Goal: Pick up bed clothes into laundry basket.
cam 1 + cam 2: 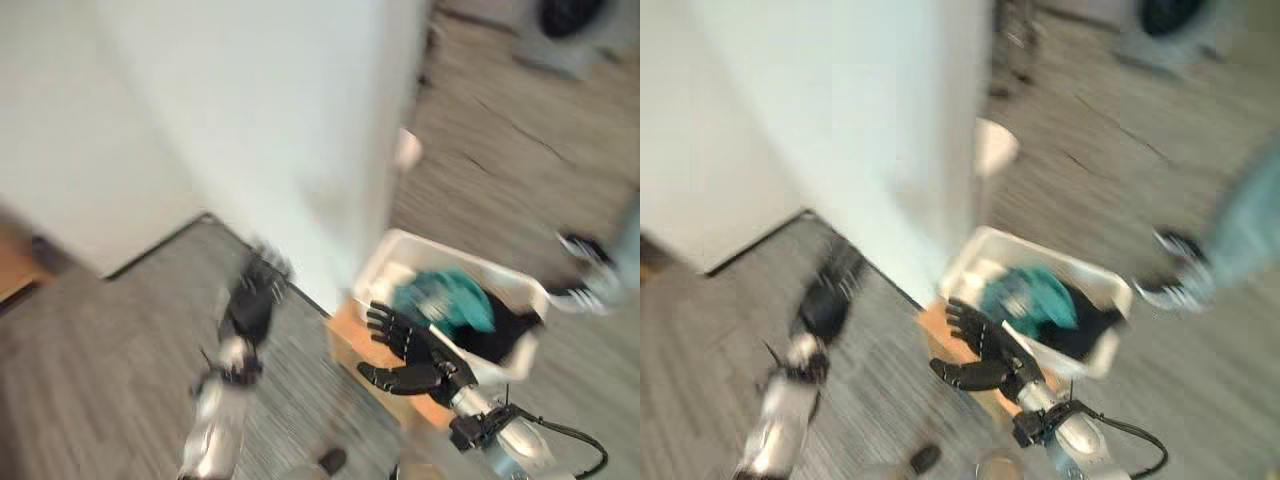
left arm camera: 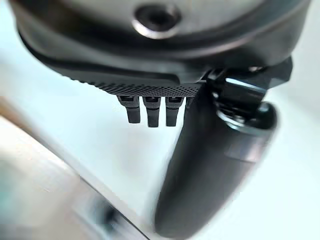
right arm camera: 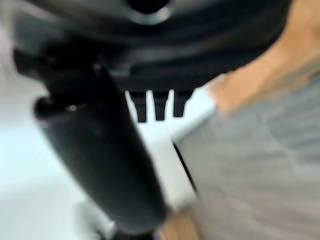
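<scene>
Bright, even daylight; heavy motion blur smears every view, worst close to both wrist cameras.

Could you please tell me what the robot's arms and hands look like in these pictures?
Both arms are silver-grey metal with a shiny finish. Each ends in a dark, nearly black hand: the left hand and the right hand have jointed fingers and a thumb, with no white thumb cover to be seen. In the wrist views the palm edge looks finely ribbed. A dark collar sits at each wrist.
</scene>
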Motion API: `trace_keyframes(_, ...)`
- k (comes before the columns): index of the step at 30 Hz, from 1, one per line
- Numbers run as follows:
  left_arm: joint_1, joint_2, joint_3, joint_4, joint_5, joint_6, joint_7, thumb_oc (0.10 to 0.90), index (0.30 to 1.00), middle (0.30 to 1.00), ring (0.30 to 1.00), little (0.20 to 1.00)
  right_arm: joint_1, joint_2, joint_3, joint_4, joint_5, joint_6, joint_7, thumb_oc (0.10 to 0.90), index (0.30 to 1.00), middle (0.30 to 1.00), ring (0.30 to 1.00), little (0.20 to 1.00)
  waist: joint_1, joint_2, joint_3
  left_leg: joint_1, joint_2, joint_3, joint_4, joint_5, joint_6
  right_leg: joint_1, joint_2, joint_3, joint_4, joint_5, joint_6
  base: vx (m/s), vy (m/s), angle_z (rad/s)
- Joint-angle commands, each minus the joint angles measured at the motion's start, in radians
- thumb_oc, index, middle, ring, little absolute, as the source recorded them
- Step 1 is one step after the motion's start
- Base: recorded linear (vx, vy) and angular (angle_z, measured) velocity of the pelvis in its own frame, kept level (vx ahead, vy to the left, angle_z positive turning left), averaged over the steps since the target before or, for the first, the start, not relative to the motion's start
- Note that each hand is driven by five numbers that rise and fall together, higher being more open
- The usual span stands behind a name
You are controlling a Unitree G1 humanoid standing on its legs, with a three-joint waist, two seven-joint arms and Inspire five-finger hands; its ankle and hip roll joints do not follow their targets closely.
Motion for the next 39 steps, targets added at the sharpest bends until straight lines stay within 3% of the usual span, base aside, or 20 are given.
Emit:
trace_keyframes(1,-0.138,0.076,-0.03,-0.028,-0.001,-0.107,-0.054,0.8,0.9,0.9,0.9,0.9,-0.115,-0.014,-0.108,-0.003,0.008,-0.127,-0.014,0.8,0.9,0.9,0.9,0.9,0.025,-0.033,-0.031,0.103,-0.005,0.311,-0.115,0.128,-0.143,-0.025,-0.059,-0.054,-0.068,0.231,0.234,0.09,-0.14,6.65)
trace_keyframes(2,-0.149,0.07,-0.022,-0.038,-0.006,-0.087,-0.059,0.8,0.9,0.9,0.9,0.9,-0.108,0.0,-0.118,-0.016,0.004,-0.117,-0.033,0.8,0.9,0.9,0.9,0.9,0.031,-0.039,-0.039,0.088,0.012,0.364,-0.138,0.128,-0.146,0.004,-0.089,-0.122,-0.078,0.217,0.224,0.09,-0.206,5.61)
trace_keyframes(3,-0.139,0.089,0.011,-0.07,0.02,-0.105,-0.061,0.8,0.9,0.9,0.9,0.9,-0.118,-0.004,-0.108,-0.028,0.021,-0.111,-0.017,0.8,0.9,0.9,0.9,0.9,0.064,-0.045,-0.041,0.077,0.026,0.378,-0.162,0.142,-0.159,0.018,-0.115,-0.196,-0.088,0.221,0.231,0.05,-0.241,4.05)
trace_keyframes(6,-0.066,0.053,0.07,-0.116,0.015,-0.107,-0.084,0.8,0.9,0.9,0.9,0.9,-0.127,-0.003,-0.088,0.004,0.071,-0.121,-0.012,0.8,0.9,0.9,0.9,0.9,0.119,-0.078,-0.033,-0.011,0.043,0.439,-0.156,0.165,-0.181,0.068,-0.133,-0.303,-0.134,0.186,0.203,0.0,-0.258,1.56)
trace_keyframes(7,-0.043,0.026,0.097,-0.122,-0.008,-0.106,-0.093,0.8,0.9,0.9,0.9,0.9,-0.13,-0.018,-0.098,0.008,0.074,-0.116,-0.003,0.8,0.9,0.9,0.9,0.9,0.127,-0.091,-0.023,-0.053,0.039,0.519,-0.104,0.152,-0.166,0.075,-0.142,-0.321,-0.142,0.19,0.203,-0.16,-0.165,1.41)
trace_keyframes(8,0.007,-0.018,0.112,-0.104,-0.053,-0.08,-0.094,0.8,0.9,0.9,0.9,0.9,-0.156,-0.041,-0.102,0.018,0.059,-0.122,-0.016,0.8,0.9,0.9,0.9,0.9,0.157,-0.135,-0.004,-0.109,0.017,0.668,0.113,0.071,-0.119,0.071,-0.161,-0.345,-0.137,0.195,0.204,-0.19,-0.155,1.4)
trace_keyframes(10,0.054,-0.03,0.116,-0.112,-0.036,-0.097,-0.074,0.8,0.9,0.9,0.9,0.9,-0.176,-0.034,-0.096,0.038,0.066,-0.124,-0.035,0.8,0.9,0.9,0.9,0.9,0.171,-0.15,0.003,-0.089,0.019,0.702,0.255,0.026,-0.119,0.082,-0.184,-0.408,-0.159,0.214,0.188,-0.18,-0.138,1.59)
trace_keyframes(12,0.081,-0.039,0.127,-0.114,-0.02,-0.099,-0.064,0.8,0.9,0.9,0.9,0.9,-0.175,-0.018,-0.107,0.059,0.092,-0.132,-0.042,0.8,0.9,0.9,0.9,0.9,0.148,-0.149,-0.021,-0.043,0.1,0.846,0.224,0.012,-0.113,0.082,-0.189,-0.504,-0.191,0.219,0.173,-0.12,-0.028,2.3)
trace_keyframes(14,0.063,-0.04,0.134,-0.111,-0.008,-0.101,-0.049,0.8,0.9,0.9,0.9,0.9,-0.157,-0.007,-0.13,0.076,0.086,-0.136,-0.062,0.8,0.9,0.9,0.9,0.9,0.121,-0.142,-0.03,-0.001,0.198,0.994,0.158,0.008,-0.138,0.091,-0.208,-0.628,-0.202,0.21,0.165,-0.08,0.001,1.95)
trace_keyframes(17,0.059,-0.045,0.143,-0.114,-0.005,-0.102,-0.041,0.8,0.9,0.9,0.9,0.9,-0.143,0.003,-0.143,0.086,0.085,-0.131,-0.067,0.8,0.9,0.9,0.9,0.9,0.107,-0.136,-0.034,0.009,0.209,1.018,0.126,0.007,-0.153,0.101,-0.226,-0.694,-0.208,0.211,0.168,-0.04,0.033,2.23)
trace_keyframes(18,0.069,-0.06,0.156,-0.128,0.002,-0.108,-0.029,0.8,0.9,0.9,0.9,0.9,-0.114,0.029,-0.164,0.098,0.091,-0.126,-0.065,0.8,0.9,0.9,0.9,0.9,0.102,-0.11,-0.051,0.045,0.214,1.075,0.028,-0.021,-0.155,0.126,-0.247,-0.799,-0.196,0.203,0.174,-0.01,0.131,1.85)
trace_keyframes(20,0.107,-0.077,0.168,-0.133,0.029,-0.11,-0.02,0.8,0.9,0.9,0.9,0.9,-0.122,0.038,-0.14,0.134,0.051,-0.104,-0.044,0.8,0.9,0.9,0.9,0.9,0.126,-0.078,-0.063,0.074,0.168,0.989,-0.044,-0.025,-0.141,0.126,-0.271,-0.84,-0.134,0.193,0.185,0.02,0.242,2.19)
trace_keyframes(22,0.131,-0.067,0.181,-0.137,0.071,-0.107,-0.003,0.8,0.9,0.9,0.9,0.9,-0.126,0.041,-0.141,0.12,0.024,-0.088,-0.04,0.8,0.9,0.9,0.9,0.9,0.123,-0.057,-0.048,0.088,0.138,0.936,-0.049,-0.024,-0.11,0.086,-0.326,-0.837,0.019,0.203,0.189,0.0,0.246,0.84)
trace_keyframes(24,0.146,-0.034,0.185,-0.121,0.118,-0.105,-0.003,0.8,0.9,0.9,0.9,0.9,-0.112,0.062,-0.145,0.118,0.013,-0.082,-0.022,0.8,0.9,0.9,0.9,0.9,0.094,-0.031,-0.032,0.102,0.104,0.846,-0.055,-0.007,-0.084,0.029,-0.349,-0.716,0.158,0.248,0.207,-0.04,0.2,0.95)
trace_keyframes(25,0.149,-0.023,0.184,-0.119,0.132,-0.104,-0.002,0.8,0.9,0.9,0.9,0.9,-0.113,0.065,-0.141,0.12,-0.004,-0.081,-0.021,0.8,0.9,0.9,0.9,0.9,0.081,-0.025,-0.027,0.111,0.097,0.828,-0.066,-0.002,-0.079,0.0,-0.337,-0.657,0.188,0.255,0.212,-0.06,0.116,1.79)
trace_keyframes(26,0.145,-0.007,0.173,-0.112,0.162,-0.107,-0.005,0.8,0.9,0.9,0.9,0.9,-0.106,0.07,-0.141,0.121,-0.02,-0.082,-0.021,0.8,0.9,0.9,0.9,0.9,0.057,-0.016,-0.032,0.104,0.079,0.767,-0.064,0.011,-0.072,-0.025,-0.277,-0.506,0.189,0.257,0.216,0.0,0.074,1.83)
trace_keyframes(28,0.152,0.004,0.178,-0.116,0.187,-0.11,-0.008,0.8,0.9,0.9,0.9,0.9,-0.108,0.07,-0.142,0.132,-0.023,-0.077,-0.017,0.8,0.9,0.9,0.9,0.9,0.045,-0.011,-0.032,0.125,0.068,0.722,-0.074,0.017,-0.074,-0.023,-0.203,-0.371,0.16,0.221,0.216,0.06,0.026,1.34)
trace_keyframes(30,0.162,0.002,0.204,-0.129,0.203,-0.124,0.006,0.8,0.9,0.9,0.9,0.9,-0.128,0.069,-0.126,0.151,-0.021,-0.083,-0.023,0.8,0.9,0.9,0.9,0.9,0.064,-0.009,-0.038,0.132,0.067,0.711,-0.095,0.023,-0.078,-0.017,-0.206,-0.373,0.042,0.235,0.224,0.02,-0.063,1.08)
trace_keyframes(33,0.197,-0.048,0.243,-0.117,0.236,-0.131,0.054,0.8,0.9,0.9,0.9,0.9,-0.141,0.09,-0.092,0.185,-0.011,-0.069,-0.039,0.8,0.9,0.9,0.9,0.9,0.1,-0.031,-0.063,0.117,0.048,0.698,-0.078,0.021,-0.082,0.056,-0.209,-0.384,-0.099,0.235,0.232,0.01,-0.089,0.18)
trace_keyframes(39,0.229,-0.103,0.261,-0.1,0.277,-0.131,0.131,0.8,0.9,0.9,0.9,0.9,-0.138,0.087,-0.097,0.226,-0.04,-0.065,-0.093,0.8,0.9,0.9,0.9,0.9,0.124,-0.049,-0.097,0.143,0.069,0.693,-0.123,0.035,-0.088,0.143,-0.198,-0.397,-0.209,0.255,0.217,0.07,-0.093,0.07)
